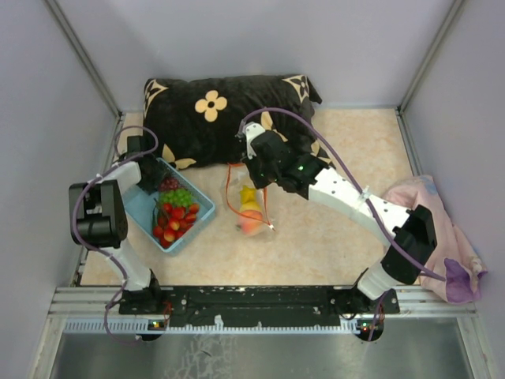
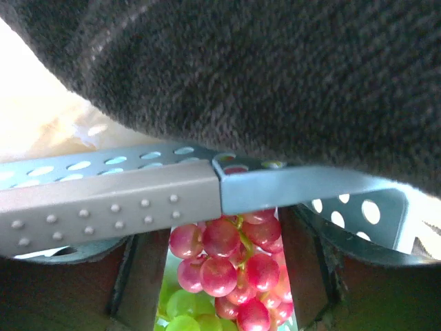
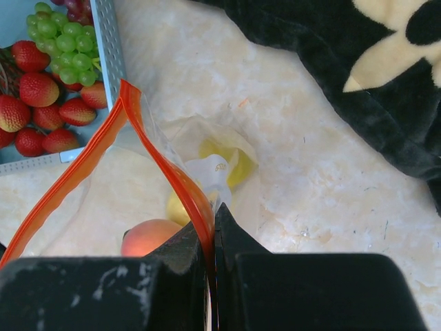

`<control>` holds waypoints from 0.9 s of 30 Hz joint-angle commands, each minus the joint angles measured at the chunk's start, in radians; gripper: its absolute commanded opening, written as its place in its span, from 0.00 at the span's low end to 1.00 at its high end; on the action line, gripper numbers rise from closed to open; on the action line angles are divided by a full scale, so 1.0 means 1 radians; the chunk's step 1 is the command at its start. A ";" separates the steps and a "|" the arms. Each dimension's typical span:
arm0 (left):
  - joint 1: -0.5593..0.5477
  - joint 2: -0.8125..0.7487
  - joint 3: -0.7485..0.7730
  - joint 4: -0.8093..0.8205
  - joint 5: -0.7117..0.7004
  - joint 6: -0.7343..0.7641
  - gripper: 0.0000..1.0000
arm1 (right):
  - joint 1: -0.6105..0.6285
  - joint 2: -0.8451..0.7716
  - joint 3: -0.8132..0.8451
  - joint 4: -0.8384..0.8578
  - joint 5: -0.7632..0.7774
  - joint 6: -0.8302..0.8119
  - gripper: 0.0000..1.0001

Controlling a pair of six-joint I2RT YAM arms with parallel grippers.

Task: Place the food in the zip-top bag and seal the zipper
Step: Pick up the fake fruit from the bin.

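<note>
The clear zip-top bag [image 1: 251,207] lies mid-table, holding a yellow fruit [image 3: 238,162] and an orange peach [image 3: 148,238]. My right gripper [image 1: 254,175] is shut on its red-orange zipper strip [image 3: 83,172], pinched between the fingertips [image 3: 212,231] and lifted so the mouth gapes. Strawberries [image 1: 175,221], green grapes [image 1: 180,196] and a red grape bunch [image 2: 234,262] lie in the light blue basket [image 1: 142,209]. My left gripper [image 1: 154,170] is open at the basket's far end. Its fingers [image 2: 131,276] stand either side of the red grapes, just inside the rim [image 2: 110,203].
A black pillow [image 1: 213,118] with cream flowers lies along the back, right behind the basket and over the left wrist view [image 2: 275,69]. A pink cloth [image 1: 442,229] is bunched at the right wall. Walls close in on three sides.
</note>
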 commanded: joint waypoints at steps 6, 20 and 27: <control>0.007 0.050 0.020 -0.002 0.011 -0.002 0.41 | -0.024 -0.007 0.017 0.045 -0.005 -0.026 0.04; 0.007 -0.239 -0.061 0.011 -0.056 0.117 0.00 | -0.026 -0.005 0.036 0.044 -0.028 -0.019 0.04; 0.006 -0.413 -0.068 0.004 -0.068 0.211 0.00 | -0.025 0.001 0.048 0.047 -0.034 -0.001 0.04</control>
